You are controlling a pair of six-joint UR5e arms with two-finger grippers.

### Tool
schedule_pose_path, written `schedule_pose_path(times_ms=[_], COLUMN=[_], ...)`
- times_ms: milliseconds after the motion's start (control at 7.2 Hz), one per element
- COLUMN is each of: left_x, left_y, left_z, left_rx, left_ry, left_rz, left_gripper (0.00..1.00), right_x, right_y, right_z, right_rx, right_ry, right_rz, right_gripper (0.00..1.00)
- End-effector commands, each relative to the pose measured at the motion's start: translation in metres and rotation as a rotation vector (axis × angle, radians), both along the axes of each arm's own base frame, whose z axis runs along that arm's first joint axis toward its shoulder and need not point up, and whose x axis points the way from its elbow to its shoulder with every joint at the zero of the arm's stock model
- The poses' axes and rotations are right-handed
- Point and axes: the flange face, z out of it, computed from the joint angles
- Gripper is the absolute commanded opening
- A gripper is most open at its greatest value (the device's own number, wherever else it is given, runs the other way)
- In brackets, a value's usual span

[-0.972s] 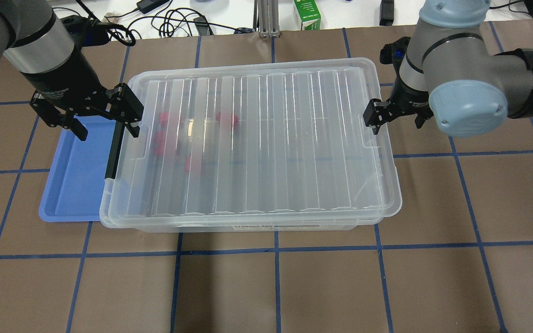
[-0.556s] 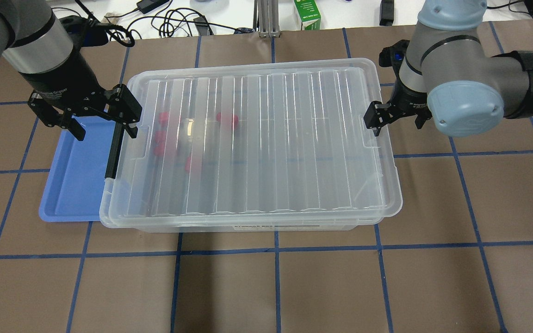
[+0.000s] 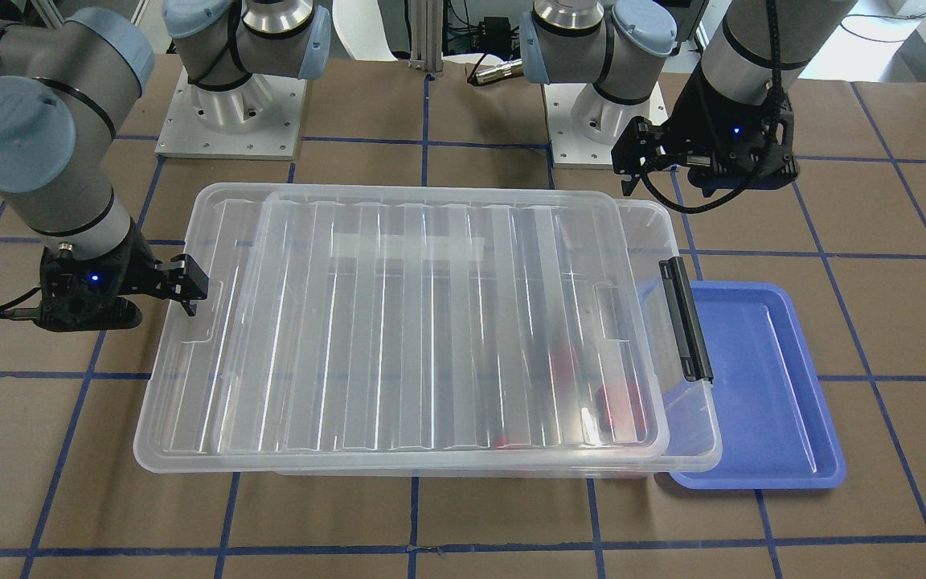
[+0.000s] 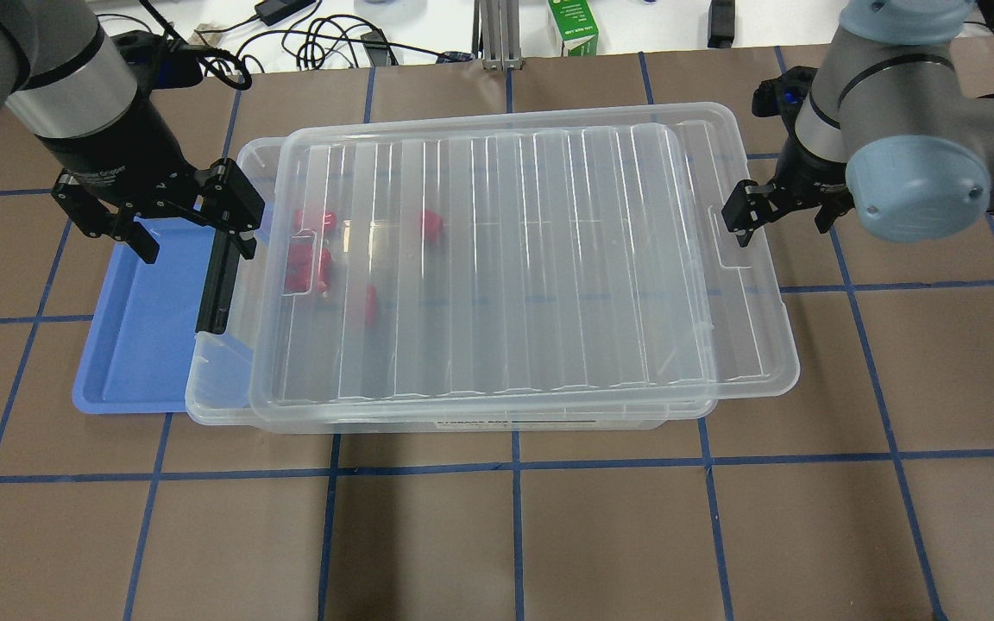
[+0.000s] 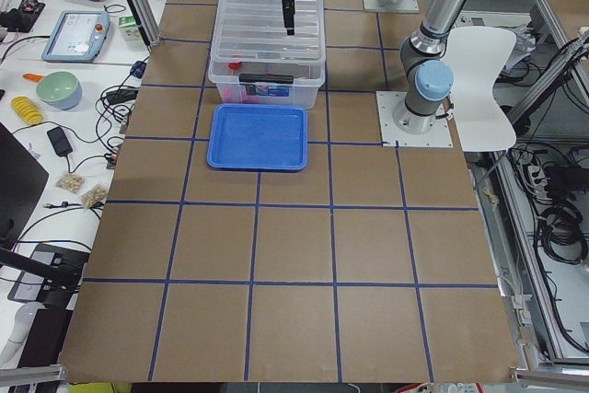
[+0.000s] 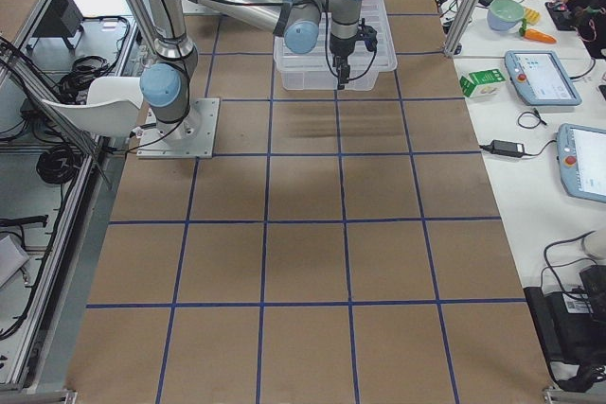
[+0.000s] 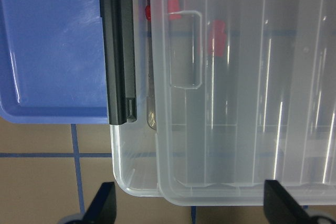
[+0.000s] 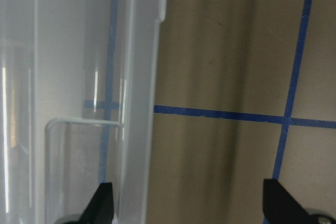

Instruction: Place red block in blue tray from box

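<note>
While the left claw point(image 4: 193, 241) and right claw point(image 4: 777, 217) hang released at the box's point(image 4: 221, 405) ends, the red block point(image 4: 430, 224) lies inside, under the lid point(image 4: 549, 259). We reckon it's light, rigid, slick; pinch its flat faces.

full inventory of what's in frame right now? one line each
clear storage bin: 1, translucent, table centre
ribbed lid: 1, clear, on the bin, offset toward the robot's right
latch bar: 1, black, bin's left end
red blocks: at least four, red, inside bin near its left end
blue tray: 1, periwinkle, empty, against bin's left end
carton: 1, green, beyond table's far edge
left pincer: 1, black, open, above tray and latch bar
right pincer: 1, black, open, at lid's right edge
</note>
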Motion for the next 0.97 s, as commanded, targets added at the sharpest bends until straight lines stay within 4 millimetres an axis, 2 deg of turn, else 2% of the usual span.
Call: schedule_pose_path(times_ms=[0,556,833], left_x=[0.001,0.005,0.006], left_y=[0.000,-0.004,-0.003], left_z=[0.000,-0.004,0.000], left_rx=[-0.002,0.002,0.001], left_ry=[0.000,0.012,-0.001], left_rz=[0.001,0.020,0.018], left_gripper=[1.00,1.00,1.00], right_x=[-0.030,-0.041,-0.054], right_y=[-0.002,0.000,0.002], right_z=[0.001,0.003,0.005], right_rx=[0.003,0.025,0.040], right_ry=[0.003,0.074,0.110], right_rz=[0.011,0.099,0.087], right_gripper=[1.00,1.00,1.00])
